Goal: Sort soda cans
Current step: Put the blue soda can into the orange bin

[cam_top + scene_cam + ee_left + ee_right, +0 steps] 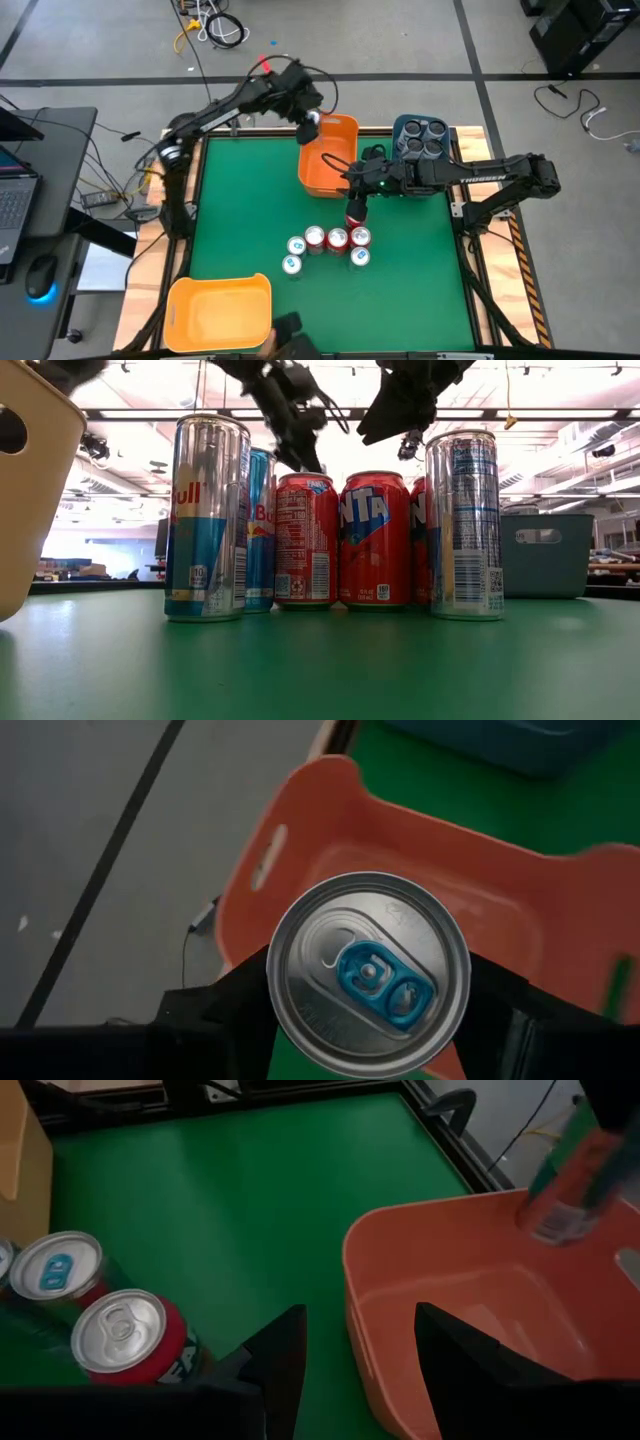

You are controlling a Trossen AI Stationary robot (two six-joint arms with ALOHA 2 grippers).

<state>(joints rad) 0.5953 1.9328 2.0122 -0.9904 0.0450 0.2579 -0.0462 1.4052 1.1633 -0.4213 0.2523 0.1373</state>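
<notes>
Near the middle of the green table [240, 200], we see seven soda cans [327, 246] clustered together. Just beyond them our right gripper [354, 214] hangs with its jaws parted and nothing between them. Farther off, toward twelve o'clock, our left gripper [309, 128] grasps a silver-topped can [368, 974] over the orange bin [327, 160].

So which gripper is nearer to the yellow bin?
Right. The right gripper hangs by the red cans, closer to the yellow bin; the left gripper holds a can over the orange bin.
</notes>
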